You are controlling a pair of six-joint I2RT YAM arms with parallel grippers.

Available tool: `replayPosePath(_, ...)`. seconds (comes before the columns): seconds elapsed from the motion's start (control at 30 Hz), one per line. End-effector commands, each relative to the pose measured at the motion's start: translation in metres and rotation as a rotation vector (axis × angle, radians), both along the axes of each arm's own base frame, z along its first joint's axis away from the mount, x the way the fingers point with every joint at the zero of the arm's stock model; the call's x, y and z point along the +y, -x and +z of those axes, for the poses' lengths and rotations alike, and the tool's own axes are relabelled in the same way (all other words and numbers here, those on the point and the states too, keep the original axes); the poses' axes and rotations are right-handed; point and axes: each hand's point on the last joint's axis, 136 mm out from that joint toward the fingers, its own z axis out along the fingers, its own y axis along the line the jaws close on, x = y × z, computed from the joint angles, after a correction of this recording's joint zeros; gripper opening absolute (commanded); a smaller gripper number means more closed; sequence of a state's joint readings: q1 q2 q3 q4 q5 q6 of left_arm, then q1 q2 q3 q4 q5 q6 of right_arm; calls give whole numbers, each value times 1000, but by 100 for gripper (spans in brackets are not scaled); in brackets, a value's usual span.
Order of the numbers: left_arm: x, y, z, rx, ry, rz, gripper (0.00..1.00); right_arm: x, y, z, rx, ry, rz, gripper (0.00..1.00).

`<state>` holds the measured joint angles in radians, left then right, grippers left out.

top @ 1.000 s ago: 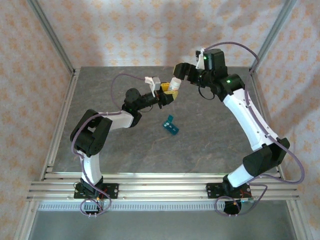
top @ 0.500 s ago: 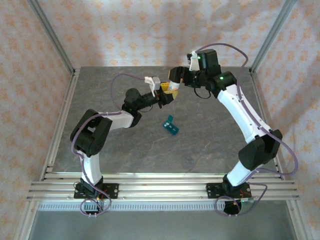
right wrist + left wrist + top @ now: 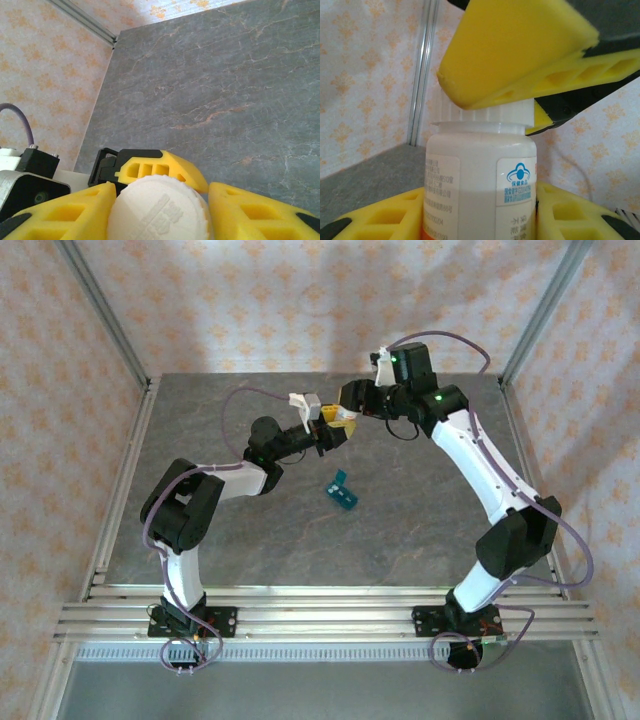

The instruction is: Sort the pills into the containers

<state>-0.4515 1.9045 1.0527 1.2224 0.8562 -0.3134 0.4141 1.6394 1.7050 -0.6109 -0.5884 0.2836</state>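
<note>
From the top, the left tool [image 3: 333,432] is grasping the bottle [image 3: 344,421] above the surface [image 3: 420,530]. The right tool [image 3: 347,405] is clenching on the cap from the far side. The pill box [image 3: 343,491] is lying on the surface below the left tool, toward the bases and well apart. A second ago the right tool was standing off to the right of the bottle with its jaws wider; it is now sitting over the cap.

From the left wrist, the bottle [image 3: 480,185] is standing upright between this tool's fingers [image 3: 380,220]. The other tool's finger is slanting across the cap [image 3: 485,116], so a twist may be slipping off the ridges.

From the right wrist, the pads [image 3: 65,212] are pressing the cap [image 3: 160,210] on both sides. The smooth bottle may be turning along with the cap, and a sudden release could be spilling pills clear of the box.
</note>
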Motion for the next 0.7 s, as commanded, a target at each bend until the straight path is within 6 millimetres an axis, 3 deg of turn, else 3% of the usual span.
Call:
replayPosePath(0.0, 4, 13, 45, -139, 51, 7, 0, 4, 2, -9, 25, 0, 6, 42)
replayPosePath(0.2, 5, 12, 47, -142, 56, 18, 0, 2, 4, -12, 64, -19, -102, 24)
replayPosePath(0.53, 11, 9, 41, -119, 58, 73, 3, -8, 4, -9, 42, 10, -233, 22)
replayPosePath(0.6, 17, 7, 37, -105, 59, 113, 29, -13, 1, -7, 24, 24, -252, 22)
replayPosePath(0.63, 18, 7, 34, -101, 53, 121, 82, -15, -1, -4, 17, 22, -256, 22)
replayPosePath(0.67, 20, 8, 33, -99, 50, 126, 100, -18, -3, -3, 8, 25, -268, 22)
